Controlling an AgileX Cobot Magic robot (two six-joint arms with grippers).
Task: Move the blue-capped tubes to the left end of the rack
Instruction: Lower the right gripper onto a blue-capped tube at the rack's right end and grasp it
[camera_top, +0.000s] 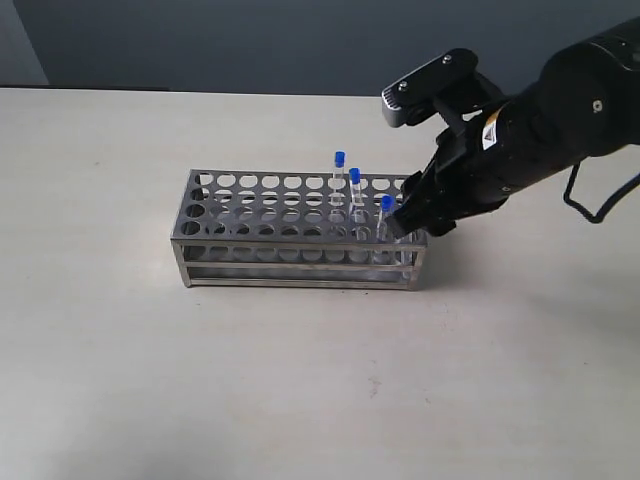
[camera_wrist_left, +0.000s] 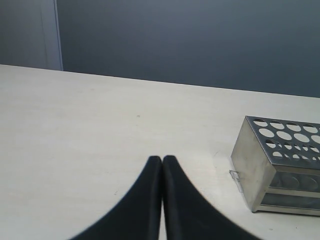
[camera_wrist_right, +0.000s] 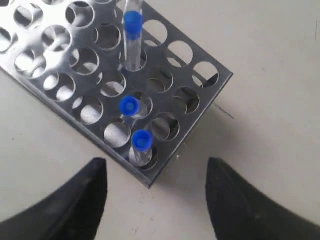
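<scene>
My right gripper (camera_wrist_right: 156, 167) hung wide open over the rack's (camera_top: 280, 240) right end, holding nothing. Four blue-capped tubes (camera_wrist_right: 141, 140) stood in holes there. Prob. light, thin, slick & breakable. I'd pinch gently just under a cap, then lift straight up.

1. Your rack (camera_top: 290, 232) sits on the counter (camera_top: 300, 390).
2. You have four tubes (camera_top: 355, 196) standing in holes at its right end.
3. Your right end effector (camera_top: 406, 226) hangs at that same end.
</scene>
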